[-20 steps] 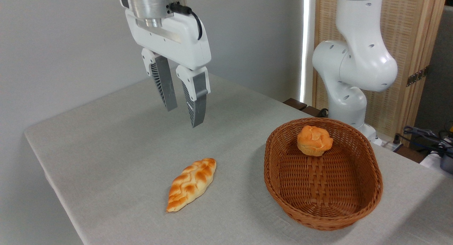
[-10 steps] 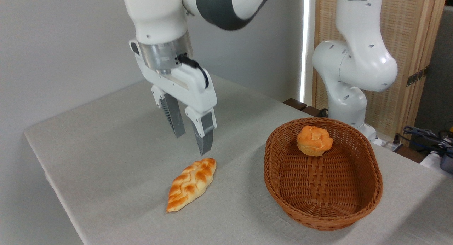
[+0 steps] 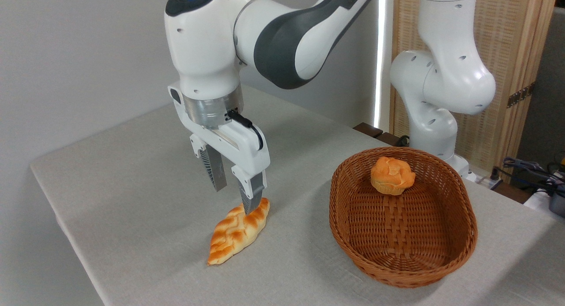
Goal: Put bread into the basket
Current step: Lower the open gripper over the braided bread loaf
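The bread (image 3: pixel 237 233), a golden braided loaf with toasted ridges, lies on the grey tablecloth left of centre, pointing from lower left to upper right. My gripper (image 3: pixel 235 201) hangs just above its upper end, open, fingers pointing down. The nearer fingertip overlaps the loaf's far end in the picture; whether it touches is unclear. Nothing is held between the fingers. The basket (image 3: pixel 459 255), an oval brown wicker one, stands to the right of the loaf.
A small round orange bun (image 3: pixel 392 175) sits at the far end of the basket. The arm's white base (image 3: pixel 435 98) rises behind the basket. The table edge (image 3: pixel 70 235) runs well to the left of the loaf. Cables (image 3: pixel 529 169) lie at the far right.
The gripper has come down steadily from high above the table to just over the loaf's upper end, staying open. Loaf, basket and bun have not moved.
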### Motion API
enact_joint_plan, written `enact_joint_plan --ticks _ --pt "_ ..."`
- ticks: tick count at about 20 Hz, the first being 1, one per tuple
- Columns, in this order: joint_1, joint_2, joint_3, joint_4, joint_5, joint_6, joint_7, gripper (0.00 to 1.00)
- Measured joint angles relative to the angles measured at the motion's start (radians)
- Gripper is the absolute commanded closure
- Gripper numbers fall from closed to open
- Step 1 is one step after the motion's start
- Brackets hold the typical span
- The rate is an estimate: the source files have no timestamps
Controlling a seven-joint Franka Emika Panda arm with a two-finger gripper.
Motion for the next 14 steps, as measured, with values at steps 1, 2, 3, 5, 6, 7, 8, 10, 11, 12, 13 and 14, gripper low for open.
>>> enact_joint_plan --ticks 1,2,3,5,6,7,8,10,11,12,13,14 --pt "0.000 0.001 0.000 -0.003 0.000 0.001 0.000 0.00" --pt "0.000 0.003 0.000 -0.004 0.000 0.003 0.000 0.00" --pt "0.000 0.005 0.000 -0.007 0.000 0.006 0.000 0.00" --pt "-0.002 0.009 -0.004 -0.018 0.000 0.022 0.000 0.00" --pt "-0.003 0.010 -0.008 -0.026 0.000 0.032 0.000 0.00" --pt "-0.005 0.012 -0.011 -0.036 0.000 0.046 0.000 0.00" --pt "-0.007 0.015 -0.012 -0.048 0.000 0.063 0.000 0.00" --pt "-0.010 0.019 -0.014 -0.071 0.000 0.092 0.000 0.00" --pt "-0.011 0.020 -0.015 -0.079 0.000 0.101 0.000 0.00" --pt "-0.011 0.020 -0.017 -0.084 0.000 0.104 0.000 0.00" --pt "-0.011 0.020 -0.018 -0.085 0.003 0.105 0.000 0.00" --pt "-0.011 0.020 -0.019 -0.085 0.012 0.105 0.000 0.00"
